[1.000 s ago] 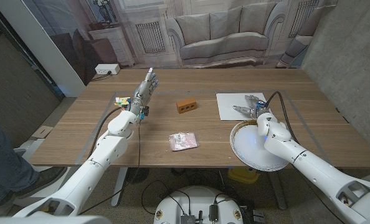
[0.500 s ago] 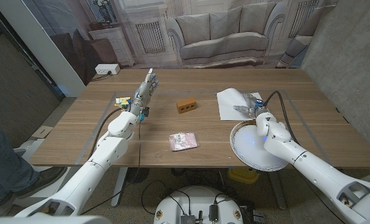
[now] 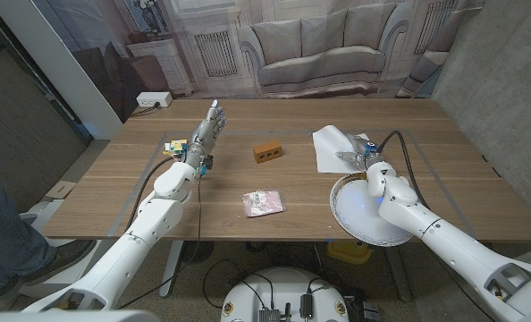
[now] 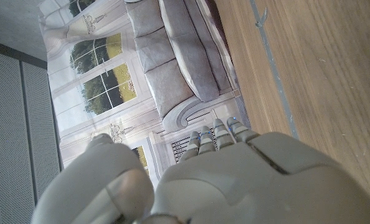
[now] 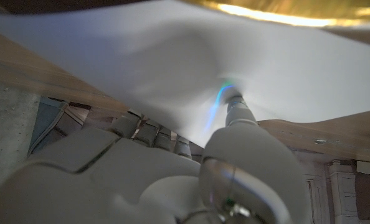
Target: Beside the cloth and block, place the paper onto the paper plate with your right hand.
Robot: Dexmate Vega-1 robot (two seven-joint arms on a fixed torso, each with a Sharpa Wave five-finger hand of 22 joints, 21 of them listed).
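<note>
On the wooden table, toward its left edge, the left hand is raised above the surface with its fingers straight and slightly apart, pointing toward the far edge, holding nothing; the left wrist view shows the back of that hand with the fingertips pointing toward the backdrop with the printed sofa; just beside the hand, on its left-edge side, lies a small cluster of coloured pieces, too small to tell what they are; near the middle of the table, toward the far edge, a brown block sits on the wood, and well apart from it, close to the near edge, a pink folded cloth lies flat; further right, the white paper lies in the far right part of the table, its near right portion lifted and curled off the wood where the right hand pinches it between thumb and fingers, while its far left part is bowed up off the surface; the right wrist view shows the sheet bowed over the right hand, the thumb tip pressed against its surface; just nearer than the paper, at the near edge on the right, the white paper plate rests with part of its rim overhanging the table edge, the right forearm crossing above it.
</note>
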